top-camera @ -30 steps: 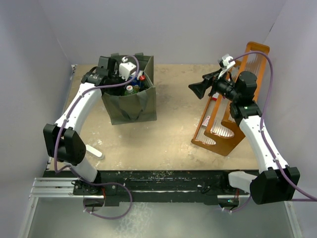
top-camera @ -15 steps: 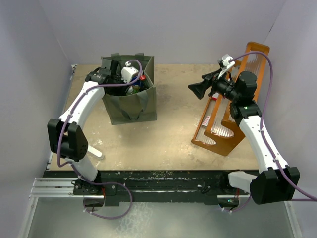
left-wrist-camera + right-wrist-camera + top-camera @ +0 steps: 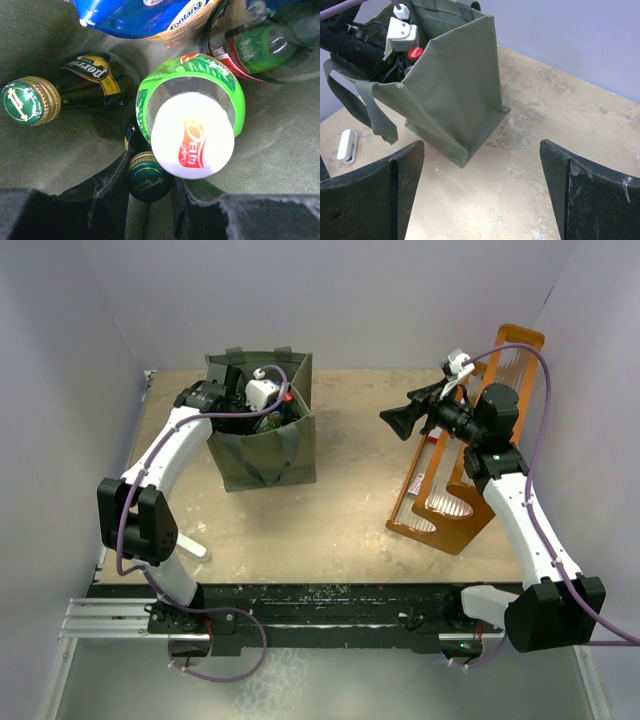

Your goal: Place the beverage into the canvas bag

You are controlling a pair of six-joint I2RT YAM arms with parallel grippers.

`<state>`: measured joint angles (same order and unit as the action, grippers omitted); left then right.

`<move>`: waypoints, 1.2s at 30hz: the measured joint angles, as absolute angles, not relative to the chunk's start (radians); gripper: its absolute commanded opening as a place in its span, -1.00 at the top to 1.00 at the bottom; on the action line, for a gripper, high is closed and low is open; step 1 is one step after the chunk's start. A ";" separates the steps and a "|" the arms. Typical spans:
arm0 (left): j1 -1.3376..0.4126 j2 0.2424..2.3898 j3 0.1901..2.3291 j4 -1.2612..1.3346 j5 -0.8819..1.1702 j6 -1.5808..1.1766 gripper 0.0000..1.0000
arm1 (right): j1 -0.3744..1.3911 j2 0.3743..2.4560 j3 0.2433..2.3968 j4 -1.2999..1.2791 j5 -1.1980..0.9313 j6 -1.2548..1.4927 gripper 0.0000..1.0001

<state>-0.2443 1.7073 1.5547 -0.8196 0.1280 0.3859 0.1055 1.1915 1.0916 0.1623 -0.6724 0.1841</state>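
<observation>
From above, the canvas bag [image 3: 262,452] stands at about 10 o'clock on the bench [image 3: 350,510]. The left arm [image 3: 168,452] reaches down into its mouth, so that arm's tool is hidden there. The right tool [image 3: 400,421] hangs over the bench at 2 o'clock, in front of the orange wooden rack [image 3: 455,502].

The left wrist view looks down inside the bag. The left tool [image 3: 150,172] has a dark finger on each side of the nearer Perrier bottle [image 3: 148,176], close against its neck; it cannot be told whether they are clamped on it. A white-capped green-label bottle [image 3: 192,142] touches it at 1 o'clock, a second Perrier bottle [image 3: 75,90] lies at 10 o'clock, and a blue Fontana bottle [image 3: 145,15] lies at 12.

In the right wrist view, the right tool [image 3: 480,195] is spread wide and empty, facing the bag from well apart.

The step in hand looks like setting the beverage down among the others. The next move would call for parting the fingers and lifting straight up, clear of the loop handles.
</observation>
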 measured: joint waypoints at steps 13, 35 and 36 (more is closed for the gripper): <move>-0.242 1.707 1.552 -0.809 0.127 0.385 -0.19 | 0.105 1.192 1.092 0.162 -0.672 0.184 -0.96; -0.242 1.658 1.634 -0.836 0.153 0.381 -0.57 | 0.105 1.193 1.092 0.163 -0.672 0.184 -0.96; -0.242 1.652 1.634 -0.837 0.153 0.381 -0.58 | 0.105 1.196 1.092 0.163 -0.673 0.184 -0.96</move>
<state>-0.2424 1.6524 1.6344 -0.8371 0.1528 0.3805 0.1055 1.1957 1.0916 0.1631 -0.6727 0.1844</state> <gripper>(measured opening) 0.775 0.980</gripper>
